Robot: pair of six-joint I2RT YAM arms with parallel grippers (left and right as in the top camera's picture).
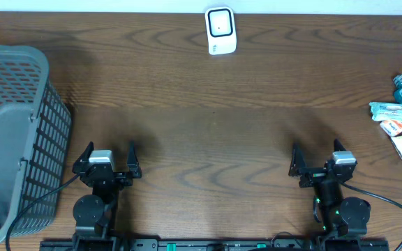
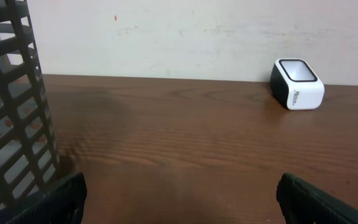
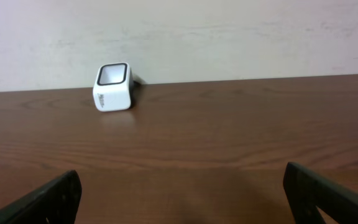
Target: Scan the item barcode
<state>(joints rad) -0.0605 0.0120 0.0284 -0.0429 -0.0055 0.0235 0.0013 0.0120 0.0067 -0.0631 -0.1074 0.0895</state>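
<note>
Items (image 1: 396,111) lie far right, while left hand (image 1: 110,149) and right hand (image 1: 315,155) hover well above the table, level, fingers spread wide, empty.

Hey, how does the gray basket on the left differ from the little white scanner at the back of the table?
The basket is gray with lattice walls; the scanner is solid white with a dark-rimmed window. The basket is far bigger than the scanner. The basket sits at the left edge, partly cut off overhead; the scanner stands at the far edge, fully seen. Both rest on the wooden table.
</note>
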